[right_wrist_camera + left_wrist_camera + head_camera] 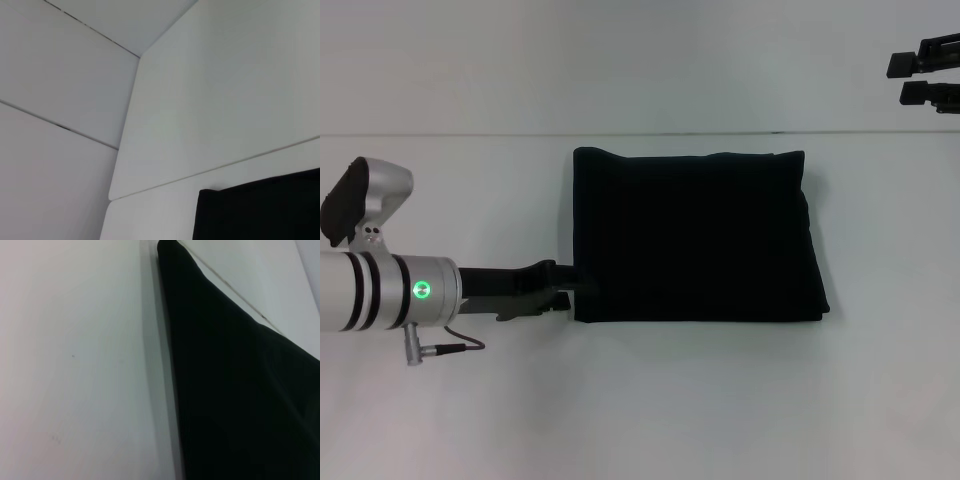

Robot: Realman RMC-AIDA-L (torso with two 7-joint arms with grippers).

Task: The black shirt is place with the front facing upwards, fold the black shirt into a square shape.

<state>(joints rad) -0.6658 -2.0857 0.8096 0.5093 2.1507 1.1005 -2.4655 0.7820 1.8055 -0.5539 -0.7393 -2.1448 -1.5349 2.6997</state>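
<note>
The white table [650, 400] fills nearly the whole head view and carries the only cloth thing here. The black shirt [695, 238] lies on it a little right of the middle, folded into a thick, oblong packet with its edges roughly parallel to the table edges; the right side bulges out slightly toward the near corner. No print and no neck label can be seen, only plain black cloth, so which face is up is not possible to tell. In the left wrist view the black shirt [235, 390] shows as a dark wedge with a soft fold line down its right part, and in the right wrist view only one corner of the black shirt [260, 210] shows, cut off by the picture edge. The left arm [380, 290], silver with a green light, reaches in from the left side, low over the table. The left gripper [572, 285] is at the near left corner of the shirt, and its black tips merge with the black cloth there, so I cannot tell if the fingers are closed on the fabric, only touching it, or released. The right gripper [912, 78] is far away at the upper right corner of the head view, well apart from the shirt and partly cut off; its two black fingers stand separated, with a gap between them and nothing inside.
</note>
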